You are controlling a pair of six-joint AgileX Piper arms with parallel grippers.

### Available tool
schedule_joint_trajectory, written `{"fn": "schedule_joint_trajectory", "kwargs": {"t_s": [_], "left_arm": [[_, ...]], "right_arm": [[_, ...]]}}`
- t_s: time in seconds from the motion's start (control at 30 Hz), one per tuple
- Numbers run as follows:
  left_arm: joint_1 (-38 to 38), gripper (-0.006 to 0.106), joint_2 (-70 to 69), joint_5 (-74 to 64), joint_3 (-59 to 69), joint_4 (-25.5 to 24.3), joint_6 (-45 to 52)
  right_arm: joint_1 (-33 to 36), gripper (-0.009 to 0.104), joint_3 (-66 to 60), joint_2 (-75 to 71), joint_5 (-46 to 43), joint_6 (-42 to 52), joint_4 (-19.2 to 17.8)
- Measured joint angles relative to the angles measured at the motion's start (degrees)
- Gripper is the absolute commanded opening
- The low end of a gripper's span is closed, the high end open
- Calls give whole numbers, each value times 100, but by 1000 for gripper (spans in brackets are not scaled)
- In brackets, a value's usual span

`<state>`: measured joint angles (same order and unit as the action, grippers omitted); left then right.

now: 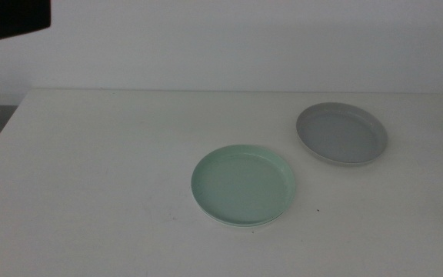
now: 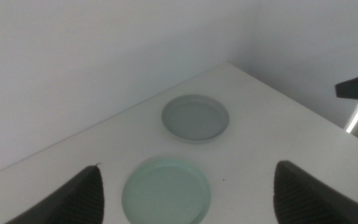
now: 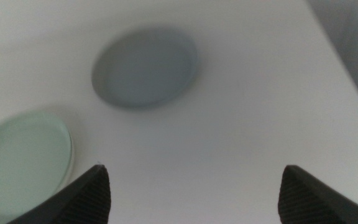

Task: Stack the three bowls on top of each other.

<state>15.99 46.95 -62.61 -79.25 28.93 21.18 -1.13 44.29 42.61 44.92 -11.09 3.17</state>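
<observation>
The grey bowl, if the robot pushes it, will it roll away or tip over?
Probably neither. The grey bowl sits flat on the white table and is wide and shallow, so it should slide, not roll or tip. Its low rim and smooth look suggest it could slip from a pinch. Both grippers are open, above the table.

Your right gripper (image 3: 191, 193) hangs above the white table (image 3: 247, 112) with its two dark jaws spread wide, nothing between them. Beyond it you see the shallow round grey plastic bowl (image 3: 145, 65) (soft with blur) and, apart from it, the mint green plastic bowl (image 3: 20, 162), a pale rim showing under its edge.
</observation>
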Motion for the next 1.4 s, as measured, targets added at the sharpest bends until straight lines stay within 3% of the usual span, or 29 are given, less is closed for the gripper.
{"fn": "schedule_joint_trajectory", "kwargs": {"t_s": [0.23, 0.63, 0.93, 1.4], "left_arm": [[0, 94, 0, 0, 0, 0, 0], [0, 94, 0, 0, 0, 0, 0], [0, 94, 0, 0, 0, 0, 0], [0, 94, 0, 0, 0, 0, 0]], "right_arm": [[0, 92, 585, 780, 318, 0, 301], [0, 92, 854, 1377, 403, 104, 418], [0, 92, 2407, 3487, 931, 189, 466], [-25, 87, 5117, 6760, 913, 358, 466]]}}
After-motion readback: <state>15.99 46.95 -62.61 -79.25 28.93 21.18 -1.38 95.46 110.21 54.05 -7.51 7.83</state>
